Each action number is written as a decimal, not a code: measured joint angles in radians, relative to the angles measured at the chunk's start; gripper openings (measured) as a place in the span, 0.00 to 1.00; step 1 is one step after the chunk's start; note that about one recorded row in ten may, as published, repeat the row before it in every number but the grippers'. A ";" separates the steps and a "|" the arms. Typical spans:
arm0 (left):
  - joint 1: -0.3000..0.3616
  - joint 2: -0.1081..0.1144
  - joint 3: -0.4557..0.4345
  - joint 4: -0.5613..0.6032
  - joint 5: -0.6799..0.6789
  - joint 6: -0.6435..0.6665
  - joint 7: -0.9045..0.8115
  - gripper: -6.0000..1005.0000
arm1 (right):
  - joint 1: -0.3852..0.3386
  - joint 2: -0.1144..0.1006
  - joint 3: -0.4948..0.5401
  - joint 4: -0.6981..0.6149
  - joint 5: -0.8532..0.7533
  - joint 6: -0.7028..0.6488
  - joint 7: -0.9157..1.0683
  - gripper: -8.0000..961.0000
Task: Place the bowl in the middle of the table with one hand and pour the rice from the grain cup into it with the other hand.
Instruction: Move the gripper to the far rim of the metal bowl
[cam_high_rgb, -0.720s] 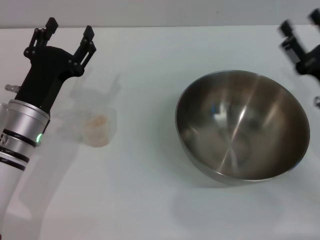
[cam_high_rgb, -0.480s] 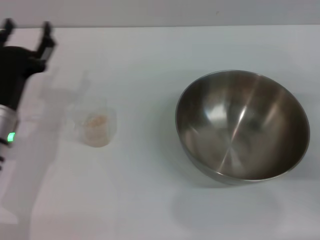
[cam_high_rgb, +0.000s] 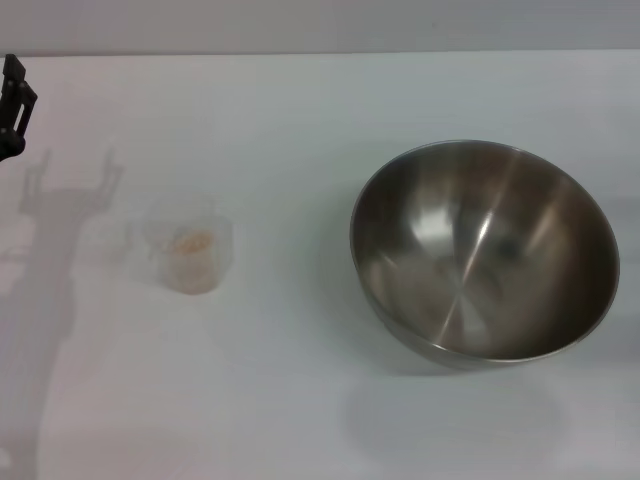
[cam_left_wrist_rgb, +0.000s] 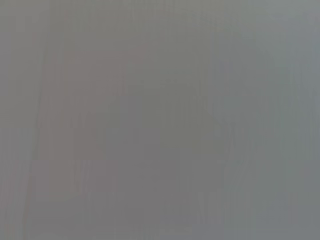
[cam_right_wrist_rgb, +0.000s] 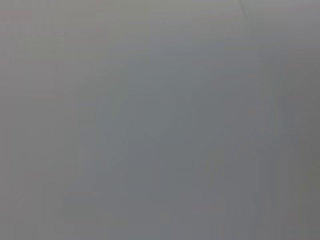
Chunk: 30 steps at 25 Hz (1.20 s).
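Note:
The steel bowl (cam_high_rgb: 483, 250) sits empty and upright on the right half of the white table (cam_high_rgb: 300, 400). Well to its left stands the small clear grain cup (cam_high_rgb: 190, 250), upright, with a little heap of pale rice (cam_high_rgb: 192, 242) inside. Only a black finger part of my left gripper (cam_high_rgb: 12, 95) shows at the far left edge, behind and left of the cup and well apart from it. Its shadow on the table shows two fingers spread with nothing between them. My right gripper is out of view. Both wrist views show only plain grey.
Bare white tabletop lies between the cup and the bowl and along the near edge. The table's far edge (cam_high_rgb: 320, 53) meets a grey wall.
My left arm has pulled back to the left until almost all of it is out of the head view. The right gripper has left the view at the right. Cup and bowl have not moved.

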 joint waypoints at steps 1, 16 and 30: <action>-0.001 0.000 0.001 0.000 0.001 -0.001 0.000 0.79 | 0.002 0.000 -0.008 0.000 -0.003 0.004 -0.001 0.72; -0.013 -0.001 0.027 0.000 0.002 -0.013 -0.001 0.79 | 0.011 0.003 -0.098 -0.005 -0.032 0.006 -0.037 0.72; -0.031 -0.004 0.039 0.007 0.002 -0.044 -0.006 0.78 | 0.029 -0.061 -0.242 -0.100 -0.124 0.215 0.152 0.72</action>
